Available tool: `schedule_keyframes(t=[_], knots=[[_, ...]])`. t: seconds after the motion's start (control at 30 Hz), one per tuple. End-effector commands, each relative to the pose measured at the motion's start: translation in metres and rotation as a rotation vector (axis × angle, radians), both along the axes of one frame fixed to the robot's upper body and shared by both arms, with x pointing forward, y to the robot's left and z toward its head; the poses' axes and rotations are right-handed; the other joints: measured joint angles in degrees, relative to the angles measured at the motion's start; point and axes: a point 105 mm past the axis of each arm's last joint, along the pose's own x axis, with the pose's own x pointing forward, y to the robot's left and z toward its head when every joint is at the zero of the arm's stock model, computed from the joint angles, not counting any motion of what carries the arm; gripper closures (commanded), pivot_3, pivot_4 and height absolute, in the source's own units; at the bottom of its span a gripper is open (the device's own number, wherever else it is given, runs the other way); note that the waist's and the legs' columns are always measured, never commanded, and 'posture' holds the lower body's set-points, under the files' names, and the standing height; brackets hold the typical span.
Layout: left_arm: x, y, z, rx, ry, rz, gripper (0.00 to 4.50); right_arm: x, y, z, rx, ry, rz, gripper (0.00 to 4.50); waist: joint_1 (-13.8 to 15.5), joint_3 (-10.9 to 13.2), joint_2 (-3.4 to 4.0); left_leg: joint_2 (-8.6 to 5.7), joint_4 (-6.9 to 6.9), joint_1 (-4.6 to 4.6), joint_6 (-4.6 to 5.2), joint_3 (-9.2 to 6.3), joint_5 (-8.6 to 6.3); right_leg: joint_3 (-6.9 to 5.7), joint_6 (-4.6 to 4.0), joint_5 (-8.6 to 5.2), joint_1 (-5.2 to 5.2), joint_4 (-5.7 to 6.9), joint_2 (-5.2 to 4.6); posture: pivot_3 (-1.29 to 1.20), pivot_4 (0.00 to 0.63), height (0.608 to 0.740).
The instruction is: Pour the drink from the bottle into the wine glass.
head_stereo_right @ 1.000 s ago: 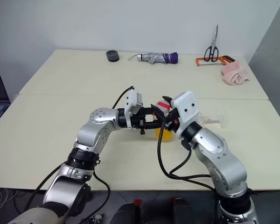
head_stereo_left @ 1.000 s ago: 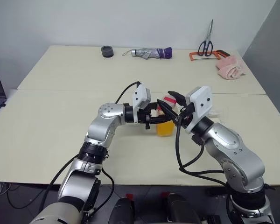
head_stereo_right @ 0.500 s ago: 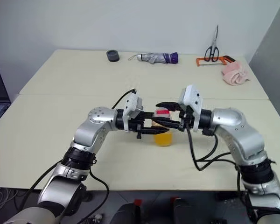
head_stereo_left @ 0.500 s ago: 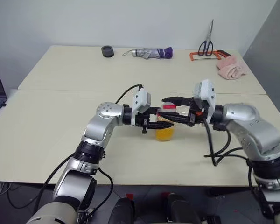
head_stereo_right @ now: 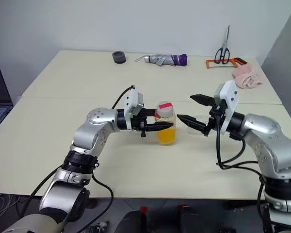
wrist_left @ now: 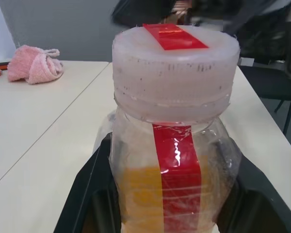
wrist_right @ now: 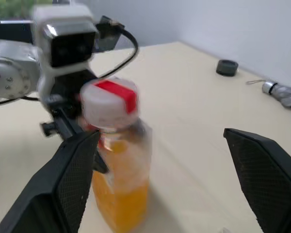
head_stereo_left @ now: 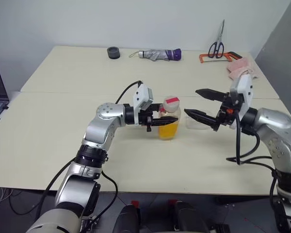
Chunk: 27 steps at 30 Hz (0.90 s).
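Bottle (head_stereo_left: 168, 120) squeezed tight between left claw (head_stereo_left: 161, 123) fingers, held up above table (head_stereo_left: 48, 141), half full of orange drink (head_stereo_right: 167, 134), cap on, right claw (head_stereo_left: 200, 103) wide apart, just beside, not touching

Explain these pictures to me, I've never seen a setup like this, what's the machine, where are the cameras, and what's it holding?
This is a humanoid robot with two silver arms, each ending in a hand of two black fingers. Two pictures come from cameras in its head, looking down over the arms at a pale table. The other two come from cameras on its wrists, looking along each hand's fingers.

The left hand is shut on the bottle, which is held upright above the table with its cap on and holds the orange drink. The right hand is open, apart from the bottle. Behind it sits something clear, probably the wine glass, hard to make out.

At the table's far edge lie a folded umbrella, scissors, a pink cloth and a dark round object.
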Motion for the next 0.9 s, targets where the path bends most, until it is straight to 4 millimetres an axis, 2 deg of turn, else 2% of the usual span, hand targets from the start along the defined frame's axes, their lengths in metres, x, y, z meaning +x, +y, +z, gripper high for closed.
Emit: schedule_keyframes(t=[0.03, 0.2, 0.33, 0.47, 0.77, 0.87, 0.9], knots=[[0.001, -0.003, 0.013, -0.041, -0.045, 0.002, 2.61, -0.021, 0.021, 0.010, 0.044, -0.060, -0.046, 0.18, -0.2, 0.0, 0.02, 0.00, 0.01, 0.02, 0.00, 0.01, 0.00, 0.00, 0.00, 0.00, 0.00, 0.02, 0.03, 0.00, 0.150, 0.740], [0.004, -0.009, 0.012, -0.041, -0.041, -0.005, 2.61, -0.010, 0.042, 0.007, 0.105, -0.094, -0.250, 0.18, -0.3, 0.0, 0.04, 0.00, 0.05, 0.13, -0.02, 0.01, 0.03, 0.00, 0.01, 0.00, 0.01, 0.16, 0.17, 0.00, 0.150, 0.740], [0.004, -0.012, 0.011, -0.043, -0.038, -0.011, 2.61, -0.005, 0.049, 0.005, 0.101, -0.122, -0.314, 0.18, -0.2, 0.0, 0.04, -0.01, 0.07, 0.09, -0.05, 0.02, 0.04, 0.01, 0.01, 0.00, 0.01, 0.12, 0.19, 0.00, 0.150, 0.740], [0.005, -0.013, 0.009, -0.043, -0.037, -0.013, 2.61, 0.002, 0.045, 0.003, 0.082, -0.156, -0.411, 0.18, -0.2, 0.0, 0.05, -0.01, 0.04, 0.05, -0.04, 0.01, 0.04, 0.00, 0.00, 0.00, 0.01, 0.03, 0.18, 0.00, 0.150, 0.740], [0.005, -0.012, 0.008, -0.034, -0.049, -0.009, 2.61, 0.006, 0.052, -0.006, 0.086, -0.121, -0.418, 0.18, -0.2, 0.0, 0.05, -0.01, 0.03, 0.05, -0.04, 0.01, 0.03, 0.01, 0.00, 0.00, 0.00, 0.03, 0.20, 0.00, 0.150, 0.740], [0.005, -0.012, 0.008, -0.031, -0.051, -0.010, 2.61, 0.007, 0.053, -0.006, 0.097, -0.117, -0.422, 0.78, -0.2, 0.0, 0.05, -0.02, 0.04, 0.04, -0.04, 0.01, 0.03, 0.01, 0.00, 0.00, 0.00, 0.04, 0.20, 0.00, 0.150, 0.740], [0.005, -0.012, 0.008, -0.031, -0.051, -0.010, 2.61, 0.007, 0.053, -0.005, 0.099, -0.118, -0.422, 1.11, -0.2, 0.0, 0.05, -0.01, 0.04, 0.04, -0.04, 0.01, 0.03, 0.01, 0.00, 0.00, 0.00, 0.04, 0.20, 0.00, 0.150, 0.740]])
